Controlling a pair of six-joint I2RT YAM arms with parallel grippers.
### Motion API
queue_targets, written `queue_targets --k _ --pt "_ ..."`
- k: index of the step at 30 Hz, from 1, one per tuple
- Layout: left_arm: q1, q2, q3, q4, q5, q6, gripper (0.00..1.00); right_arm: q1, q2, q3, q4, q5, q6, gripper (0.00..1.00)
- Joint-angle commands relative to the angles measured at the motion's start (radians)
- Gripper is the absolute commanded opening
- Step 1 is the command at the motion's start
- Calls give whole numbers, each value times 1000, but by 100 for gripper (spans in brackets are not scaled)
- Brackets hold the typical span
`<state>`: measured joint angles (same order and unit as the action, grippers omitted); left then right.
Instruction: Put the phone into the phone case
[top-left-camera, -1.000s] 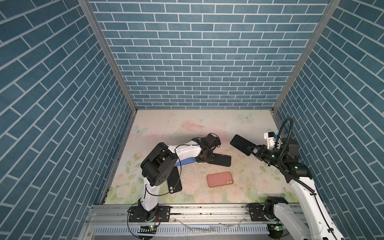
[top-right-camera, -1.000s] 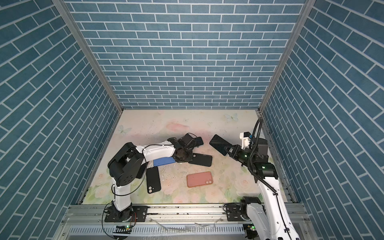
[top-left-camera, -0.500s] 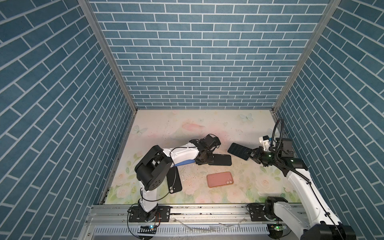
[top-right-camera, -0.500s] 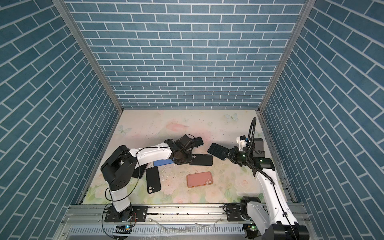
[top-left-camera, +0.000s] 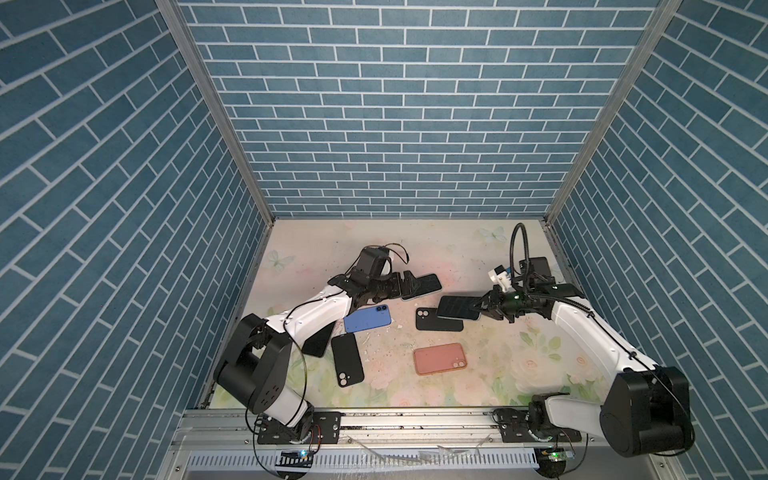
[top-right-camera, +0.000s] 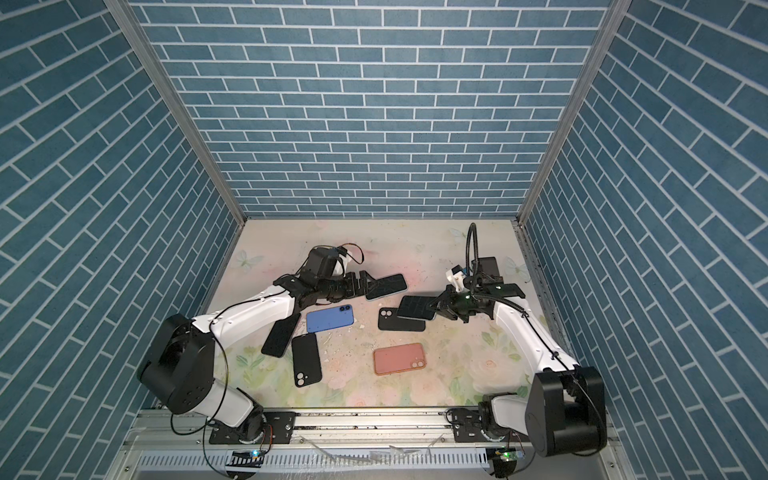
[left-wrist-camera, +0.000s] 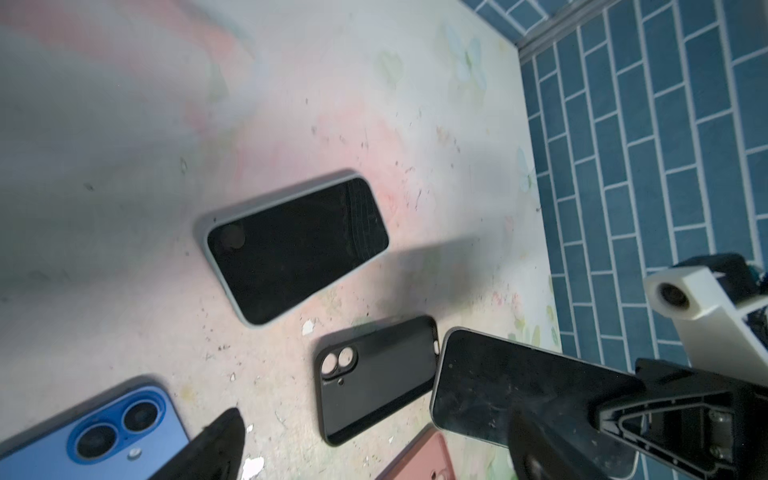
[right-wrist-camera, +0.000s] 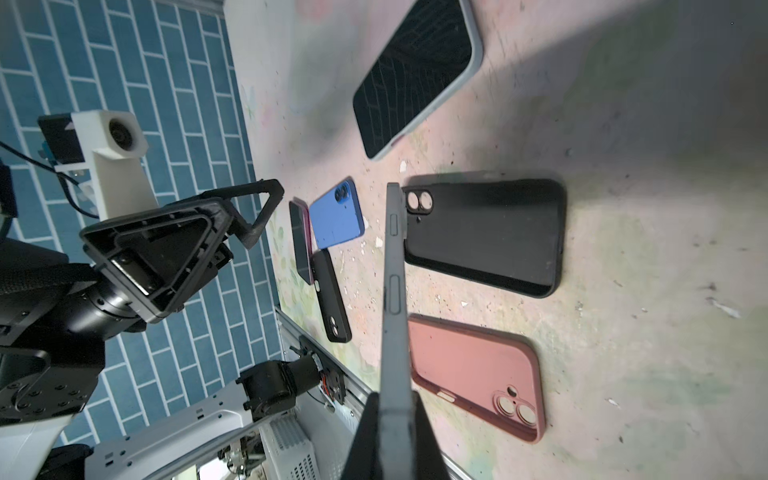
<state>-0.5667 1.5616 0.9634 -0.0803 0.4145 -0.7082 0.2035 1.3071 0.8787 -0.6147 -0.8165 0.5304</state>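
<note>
- Because the right claw (top-left-camera: 478, 309) is clenched on only one short end of the phone (top-left-camera: 455, 308), the long free end could sag or twist out of the grip under downward pressure.
- Just below that free end lies the black phone case (top-left-camera: 426, 321). Contact between the two cannot be confirmed. The case sits loose on the desk (top-left-camera: 511, 365), so a skewed push would likely slide it rather than seat the phone.
- Beside the claw, towards the rail, a pink case (top-left-camera: 439, 358) lies near enough to be knocked.
- Well apart from it, the left claw (top-left-camera: 411, 284) stands released and empty, just beside a phone in a pale case (top-left-camera: 428, 284). It braces nothing.
- Right arm: low reach, forearm near level, phone held tilted, free end sloping down.
- Left arm: stretched low, passing over a blue phone (top-left-camera: 368, 319).
</note>
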Motion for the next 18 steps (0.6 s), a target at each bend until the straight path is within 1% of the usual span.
queue_targets --k 1,3,7,10,15,18 --pt "3 10 -36 95 100 5 100 20 47 45 17 -48 -66 0" --pt "4 24 -55 110 124 1 99 35 100 58 31 -78 -77 0" --pt "4 57 -77 142 145 -12 100 61 191 103 27 -77 -112 0" --pt "2 83 -92 191 163 -37 100 65 233 120 50 -87 -116 0" --pt "-1 129 -101 249 197 -84 100 68 298 147 33 -113 -140 0" --pt "-6 146 -102 269 208 -104 100 75 308 145 28 -116 -143 0"
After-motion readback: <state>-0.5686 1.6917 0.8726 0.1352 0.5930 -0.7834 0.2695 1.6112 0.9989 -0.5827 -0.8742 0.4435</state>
